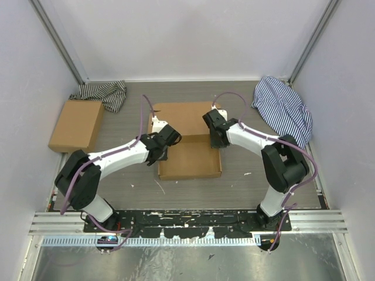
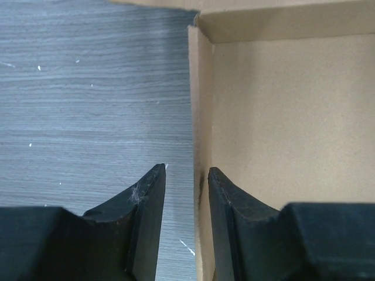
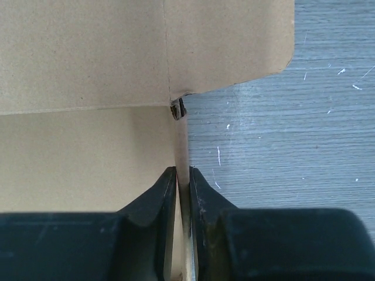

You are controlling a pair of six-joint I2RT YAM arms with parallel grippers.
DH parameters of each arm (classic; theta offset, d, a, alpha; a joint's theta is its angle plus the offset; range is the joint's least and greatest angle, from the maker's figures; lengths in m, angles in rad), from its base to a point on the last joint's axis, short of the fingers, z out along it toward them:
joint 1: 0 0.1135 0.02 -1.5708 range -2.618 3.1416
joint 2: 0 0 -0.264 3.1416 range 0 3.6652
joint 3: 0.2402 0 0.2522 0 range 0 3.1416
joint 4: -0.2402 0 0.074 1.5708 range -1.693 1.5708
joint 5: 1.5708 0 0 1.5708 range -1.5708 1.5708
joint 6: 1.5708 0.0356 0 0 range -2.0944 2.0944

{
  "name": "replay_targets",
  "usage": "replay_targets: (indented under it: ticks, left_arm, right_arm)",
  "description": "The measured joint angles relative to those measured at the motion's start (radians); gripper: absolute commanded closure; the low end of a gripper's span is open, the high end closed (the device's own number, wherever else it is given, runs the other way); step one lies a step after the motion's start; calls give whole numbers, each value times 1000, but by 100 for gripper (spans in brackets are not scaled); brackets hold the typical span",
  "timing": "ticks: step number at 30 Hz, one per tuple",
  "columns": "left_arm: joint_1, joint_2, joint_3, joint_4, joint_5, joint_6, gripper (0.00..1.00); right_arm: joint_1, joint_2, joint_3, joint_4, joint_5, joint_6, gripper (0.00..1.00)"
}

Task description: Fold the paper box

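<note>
At the right edge of the paper box [image 1: 190,159], a firm pinch: right gripper [image 3: 183,171] pressed thin on the upright right wall [image 3: 182,140], one finger inside, one outside. On the other side, left gripper [image 2: 186,170] half spread, straddling the left wall [image 2: 201,105], inner finger against the cardboard, outer one apart from it, so no real grip there yet. Looks like the side-wall step. Best to close the left to match, hold both walls square to the floor, and press low along the crease. Sits in the middle of the table [image 1: 252,175], lid panel [image 1: 181,117] flat behind. Inside the tray, only bare cardboard in sight. Far left, a second flat box [image 1: 76,124], contents hidden, a striped cloth [image 1: 105,93] touching it, another [image 1: 284,108] far right.
</note>
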State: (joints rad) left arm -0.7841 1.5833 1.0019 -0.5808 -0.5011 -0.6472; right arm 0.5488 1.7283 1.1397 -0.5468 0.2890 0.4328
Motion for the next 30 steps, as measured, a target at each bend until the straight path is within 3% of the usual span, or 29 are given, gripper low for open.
replay_targets:
  ticks: [5, 8, 9, 11, 14, 17, 21, 24, 30]
  left_arm:
    - [0, -1, 39, -4, -7, 27, 39]
    - [3, -21, 64, -11, -24, 43, 33]
    - [7, -35, 67, -13, -29, 48, 31]
    - [30, -78, 69, -12, -28, 58, 28]
    - [106, -160, 69, 6, 26, 67, 28]
    - [348, -200, 69, 81, 162, 53, 29]
    - [526, -140, 71, 152, 300, 32, 31]
    - [557, -61, 72, 181, 391, 17, 32]
    - [568, 32, 73, 249, 513, -13, 32]
  right_arm:
    - [0, -12, -13, -6, 1, 24, 40]
    - [0, -55, -14, -23, 9, 33, 21]
    - [0, -76, -11, -31, 13, 34, 10]
    - [-3, -122, 17, -59, 24, 35, 0]
    - [-25, -161, 100, -76, 19, 24, 0]
    - [-116, -164, 192, -49, -56, 14, 0]
    - [-294, -138, 235, 24, -197, 15, 0]
    - [-403, -74, 237, 76, -282, 23, 0]
    - [-454, 73, 232, 134, -418, 34, 0]
